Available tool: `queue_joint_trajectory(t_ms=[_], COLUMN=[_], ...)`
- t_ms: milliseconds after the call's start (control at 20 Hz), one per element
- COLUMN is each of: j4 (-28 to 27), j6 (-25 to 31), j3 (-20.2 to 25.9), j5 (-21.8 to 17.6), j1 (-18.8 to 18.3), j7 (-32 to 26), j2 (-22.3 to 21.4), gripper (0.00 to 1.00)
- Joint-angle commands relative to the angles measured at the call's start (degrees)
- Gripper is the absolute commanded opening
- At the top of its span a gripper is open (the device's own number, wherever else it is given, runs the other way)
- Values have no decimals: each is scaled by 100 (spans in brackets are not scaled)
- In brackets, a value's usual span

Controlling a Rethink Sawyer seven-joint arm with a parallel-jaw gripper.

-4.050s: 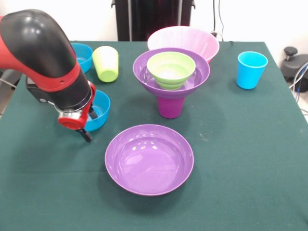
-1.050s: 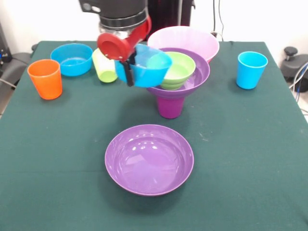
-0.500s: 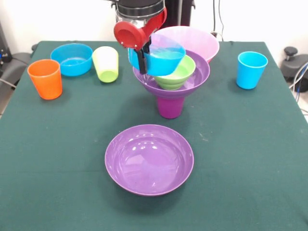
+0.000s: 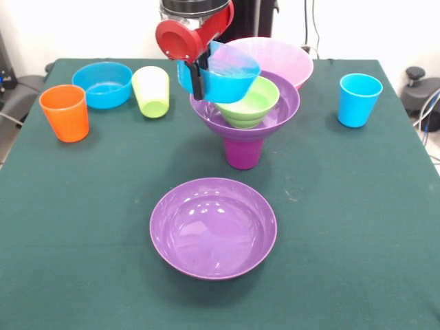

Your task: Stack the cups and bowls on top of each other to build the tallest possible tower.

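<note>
Blue bowl rim between jaws

arm cut off at top edge, pink bowl partly hidden

My gripper holds a small bowl by its left rim, above the tower: a cup at the bottom, a wide bowl on it, a ribbed bowl nested inside. Behind the tower sits the big bowl. Left of it are two cups, one lying on its side, another small bowl between them, farther back. A lone cup stands right. Before the tower lies a second wide bowl.
</note>
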Motion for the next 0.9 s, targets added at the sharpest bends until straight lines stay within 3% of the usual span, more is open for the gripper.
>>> queue_joint_trajectory(t_ms=[50,900], j4=[454,471], j6=[-409,11], j3=[-30,-196], j5=[164,238], j1=[-157,-18], j7=[905,975], j2=[510,600], gripper=[0,0])
